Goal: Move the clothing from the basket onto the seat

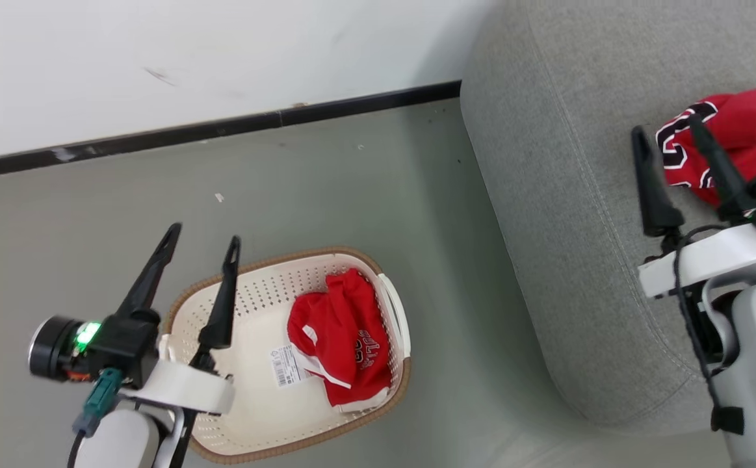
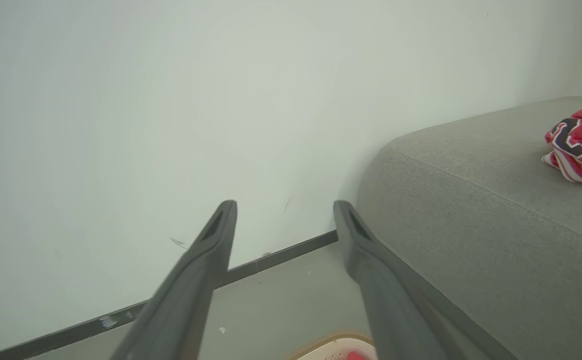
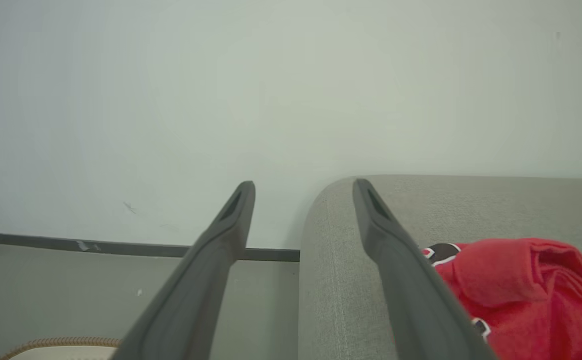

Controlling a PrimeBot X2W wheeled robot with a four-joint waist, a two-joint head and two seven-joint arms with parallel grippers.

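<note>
The left tool (image 1: pixel 204 235) hangs over the basket (image 1: pixel 273 259), fingers spread wide and empty. The red shorts (image 1: pixel 342 338) lie inside the basket, so I think they get picked up next. Over the grey seat (image 1: pixel 547 195), the right tool (image 1: pixel 667 127) is spread wide and empty too, beside the red jersey (image 1: pixel 755 130) lying there.

Scuffed white wall (image 1: pixel 221 52), black skirting (image 1: pixel 221 127), grey floor (image 1: pixel 319 195).
</note>
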